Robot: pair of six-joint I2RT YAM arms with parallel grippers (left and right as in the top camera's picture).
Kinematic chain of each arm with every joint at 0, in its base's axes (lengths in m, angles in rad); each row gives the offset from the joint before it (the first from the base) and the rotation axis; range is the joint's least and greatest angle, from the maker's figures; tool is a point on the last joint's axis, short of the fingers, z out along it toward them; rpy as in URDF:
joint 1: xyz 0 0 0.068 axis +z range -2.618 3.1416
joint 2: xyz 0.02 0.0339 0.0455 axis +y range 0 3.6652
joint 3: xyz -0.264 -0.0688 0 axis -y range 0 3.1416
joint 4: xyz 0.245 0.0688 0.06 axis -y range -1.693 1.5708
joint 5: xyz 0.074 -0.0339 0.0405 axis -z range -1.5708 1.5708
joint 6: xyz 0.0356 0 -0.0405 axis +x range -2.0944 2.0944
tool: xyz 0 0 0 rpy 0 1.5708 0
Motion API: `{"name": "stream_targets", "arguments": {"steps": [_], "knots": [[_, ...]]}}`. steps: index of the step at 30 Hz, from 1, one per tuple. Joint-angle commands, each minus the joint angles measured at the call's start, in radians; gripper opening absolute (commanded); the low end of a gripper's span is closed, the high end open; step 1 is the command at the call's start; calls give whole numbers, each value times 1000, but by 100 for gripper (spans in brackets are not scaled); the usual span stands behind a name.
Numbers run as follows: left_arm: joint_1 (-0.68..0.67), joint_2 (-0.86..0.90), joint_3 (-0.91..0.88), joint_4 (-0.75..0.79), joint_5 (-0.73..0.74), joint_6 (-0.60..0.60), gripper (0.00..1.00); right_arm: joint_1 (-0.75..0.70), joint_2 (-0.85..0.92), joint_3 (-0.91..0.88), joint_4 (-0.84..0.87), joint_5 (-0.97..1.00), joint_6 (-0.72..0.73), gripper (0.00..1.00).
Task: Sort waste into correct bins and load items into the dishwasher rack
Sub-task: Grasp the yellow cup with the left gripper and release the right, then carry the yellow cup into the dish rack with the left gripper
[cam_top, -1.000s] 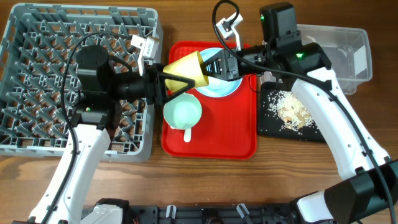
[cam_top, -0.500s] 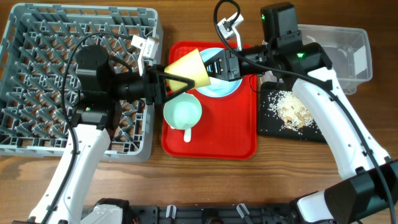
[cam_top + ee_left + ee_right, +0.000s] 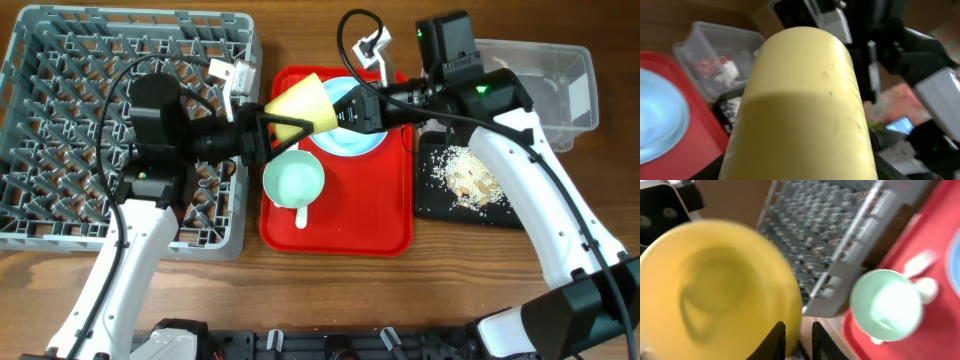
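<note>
Yellow cup [image 3: 300, 103] hanging on its side above far-left part of red tray [image 3: 390, 225], for handover toward dishwasher rack [image 3: 60, 60] at left. Left gripper [image 3: 290, 128] grasping cup body. Right gripper [image 3: 337, 112] straddling rim; pinching or released, cannot tell.

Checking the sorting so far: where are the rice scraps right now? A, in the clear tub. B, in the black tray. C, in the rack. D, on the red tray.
B: the scraps lie piled in the black tray, just beside the red tray.
</note>
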State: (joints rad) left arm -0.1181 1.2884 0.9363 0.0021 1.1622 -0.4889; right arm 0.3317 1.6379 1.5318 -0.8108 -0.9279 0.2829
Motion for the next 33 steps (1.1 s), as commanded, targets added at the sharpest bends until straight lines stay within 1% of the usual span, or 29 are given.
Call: {"name": "stream_targets", "arguments": {"steps": [1,3,5,8,11,13,15,19,22,26,33], "knots": [[58,0,15,-80,-151,151,43,-37,10,4,-26,148,-20,19],[86,-5,15,-131,-196,181,42,-58,10,5,-50,217,-22,19],[122,-21,15,-203,-267,214,39,-76,9,5,-86,296,-35,19],[169,-63,16,-311,-392,239,39,-97,3,5,-147,377,-76,19],[224,-121,34,-474,-585,247,39,-107,-10,5,-192,454,-101,18],[264,-158,55,-612,-729,246,34,-110,-27,5,-224,539,-103,19],[303,-183,77,-741,-860,243,26,-111,-49,5,-243,609,-109,18],[390,-200,85,-916,-1047,242,25,-111,-96,5,-267,703,-126,18],[442,-185,85,-965,-1089,243,25,-111,-115,5,-278,727,-126,18],[490,-121,85,-987,-1093,243,24,-111,-116,5,-290,726,-125,17],[491,18,85,-983,-1092,242,26,-111,-116,5,-301,726,-123,17]]}}
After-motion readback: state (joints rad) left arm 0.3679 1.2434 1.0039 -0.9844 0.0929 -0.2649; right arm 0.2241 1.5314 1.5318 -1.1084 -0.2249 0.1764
